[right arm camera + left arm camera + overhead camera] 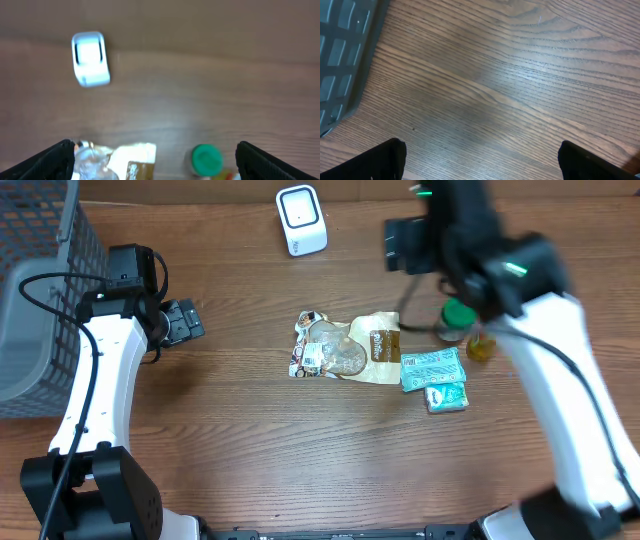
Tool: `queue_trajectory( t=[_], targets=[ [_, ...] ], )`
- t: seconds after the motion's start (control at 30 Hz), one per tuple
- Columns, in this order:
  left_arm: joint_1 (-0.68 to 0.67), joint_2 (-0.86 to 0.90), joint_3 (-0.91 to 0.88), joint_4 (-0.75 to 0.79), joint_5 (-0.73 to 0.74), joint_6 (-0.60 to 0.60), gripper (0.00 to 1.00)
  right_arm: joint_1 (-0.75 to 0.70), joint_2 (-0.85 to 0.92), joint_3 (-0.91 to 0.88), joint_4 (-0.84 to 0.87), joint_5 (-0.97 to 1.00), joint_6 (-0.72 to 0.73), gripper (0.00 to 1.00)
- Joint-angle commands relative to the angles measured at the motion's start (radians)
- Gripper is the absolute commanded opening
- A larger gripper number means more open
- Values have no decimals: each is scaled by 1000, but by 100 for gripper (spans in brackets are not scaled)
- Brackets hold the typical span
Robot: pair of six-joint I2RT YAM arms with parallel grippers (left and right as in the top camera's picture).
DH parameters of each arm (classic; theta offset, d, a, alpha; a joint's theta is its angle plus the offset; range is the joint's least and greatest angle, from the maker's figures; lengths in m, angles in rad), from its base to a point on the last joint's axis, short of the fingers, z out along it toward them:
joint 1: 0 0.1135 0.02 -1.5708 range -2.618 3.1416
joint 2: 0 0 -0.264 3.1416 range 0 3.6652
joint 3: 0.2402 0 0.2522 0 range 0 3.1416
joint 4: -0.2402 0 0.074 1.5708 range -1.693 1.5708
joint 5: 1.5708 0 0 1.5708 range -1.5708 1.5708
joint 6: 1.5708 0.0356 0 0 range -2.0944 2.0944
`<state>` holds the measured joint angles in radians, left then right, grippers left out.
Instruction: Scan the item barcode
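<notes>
Lying in the middle of the worktop [250, 440], the snack packet [345, 348] is being touched by neither pincer. The left pincer [188, 320] is being held spread wide over bare wood beside the grey basket [40, 290]. The right pincer [156, 160] is being held spread wide too, up high near the green-capped bottle [458, 315] and 2 teal packets [433, 368]. The white scanner [301, 220] is being kept at the far edge.

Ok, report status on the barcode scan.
Left gripper open, empty, over bare table by the basket. Right gripper open, empty, near the bottle. Pouch, packets untouched; scanner unblocked.
</notes>
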<state>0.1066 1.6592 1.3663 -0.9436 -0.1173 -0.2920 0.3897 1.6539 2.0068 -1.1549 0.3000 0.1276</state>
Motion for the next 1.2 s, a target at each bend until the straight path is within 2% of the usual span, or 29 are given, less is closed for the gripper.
queue_trajectory(
  t=[0.0, 0.43, 0.73, 0.93, 1.17],
  targets=[
    [2, 5, 11, 2, -10, 7, 100, -27, -121, 8, 1, 5, 7, 100],
    [2, 5, 11, 2, -10, 7, 100, -47, -475, 8, -6, 5, 7, 100],
    [2, 5, 11, 2, -10, 7, 100, -47, -547, 8, -15, 27, -21, 100],
    [2, 5, 11, 2, -10, 7, 99, -50, -568, 8, -164, 111, -72, 100],
    [2, 5, 11, 2, -10, 7, 100, -51, -673, 8, -330, 110, -72, 100]
  ],
)
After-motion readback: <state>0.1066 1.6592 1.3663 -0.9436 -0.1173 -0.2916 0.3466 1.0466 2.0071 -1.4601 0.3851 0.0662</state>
